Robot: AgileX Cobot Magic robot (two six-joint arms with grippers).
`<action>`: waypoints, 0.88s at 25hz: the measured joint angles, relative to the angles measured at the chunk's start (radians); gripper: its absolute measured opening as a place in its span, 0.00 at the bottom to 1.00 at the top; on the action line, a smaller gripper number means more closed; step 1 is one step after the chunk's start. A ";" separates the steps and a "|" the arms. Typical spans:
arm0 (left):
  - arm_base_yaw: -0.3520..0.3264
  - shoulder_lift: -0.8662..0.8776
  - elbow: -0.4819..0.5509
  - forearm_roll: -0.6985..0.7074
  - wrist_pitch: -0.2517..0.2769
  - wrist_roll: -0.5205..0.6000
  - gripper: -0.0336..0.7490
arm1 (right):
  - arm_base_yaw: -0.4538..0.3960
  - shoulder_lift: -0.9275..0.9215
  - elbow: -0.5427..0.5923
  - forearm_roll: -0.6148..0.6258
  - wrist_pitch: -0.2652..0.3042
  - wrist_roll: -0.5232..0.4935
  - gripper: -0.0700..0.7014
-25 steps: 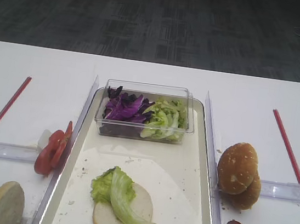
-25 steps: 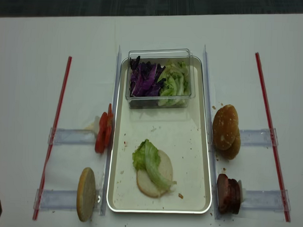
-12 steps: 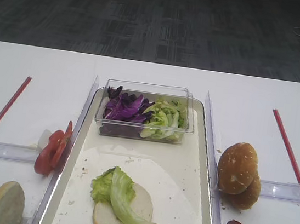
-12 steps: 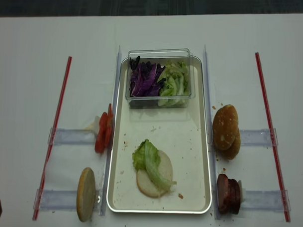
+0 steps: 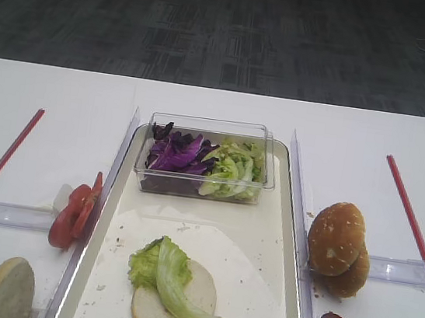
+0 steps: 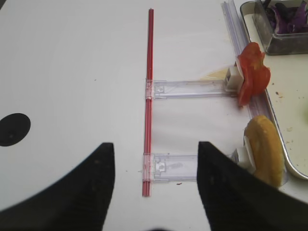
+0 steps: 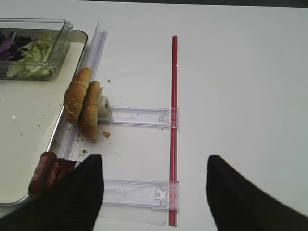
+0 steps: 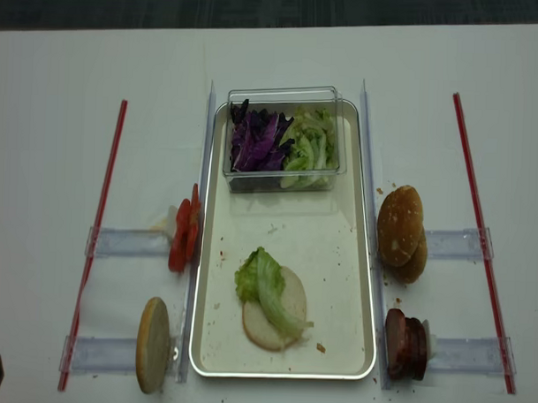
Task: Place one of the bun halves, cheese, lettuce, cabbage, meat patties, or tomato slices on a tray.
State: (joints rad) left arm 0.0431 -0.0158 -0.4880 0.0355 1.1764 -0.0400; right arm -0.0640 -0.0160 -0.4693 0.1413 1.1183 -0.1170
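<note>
So far the tray (image 8: pixel 364 258) carries a bottom bun half (image 8: pixel 274 321) with a leaf of lettuce (image 8: pixel 264 285) draped over it, and nothing else is stacked on that. At the tray's far end sits a clear plastic tub (image 8: pixel 284 136) with purple cabbage (image 8: pixel 258 141) on one side and more green leaves on the other.

Both arms hang back at the near edge of the table. The right gripper (image 7: pixel 153 192) shows its two dark fingers spread wide with bare table between them, so it is open and holds nothing. Ahead of it and to its left stand the meat patties (image 7: pixel 48 173) on edge in a clear holder, just beside the tray's rim; further ahead on the same side two sesame bun tops (image 7: pixel 84 108) lean in another holder. The left gripper (image 6: pixel 154 192) is likewise spread apart and empty. Ahead and to its right a bun half (image 6: pixel 264 149) stands on edge, and beyond that the tomato slices (image 6: pixel 252 72), both just outside the tray's edge.

By my reading, the build is barely started: bun base and lettuce are down; patty, tomato, cabbage and a top bun remain. No cheese is visible anywhere.
</note>
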 joint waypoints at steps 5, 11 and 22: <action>0.000 0.000 0.000 0.000 0.000 -0.002 0.54 | 0.000 0.000 0.000 0.000 0.000 0.000 0.70; 0.000 0.000 0.000 0.000 0.000 -0.002 0.54 | 0.000 0.000 0.000 0.000 0.000 0.000 0.70; 0.000 0.000 0.000 0.000 0.000 -0.002 0.54 | 0.000 0.000 0.000 0.000 0.000 0.000 0.70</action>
State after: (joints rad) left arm 0.0431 -0.0158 -0.4880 0.0355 1.1764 -0.0416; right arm -0.0640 -0.0160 -0.4693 0.1413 1.1183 -0.1170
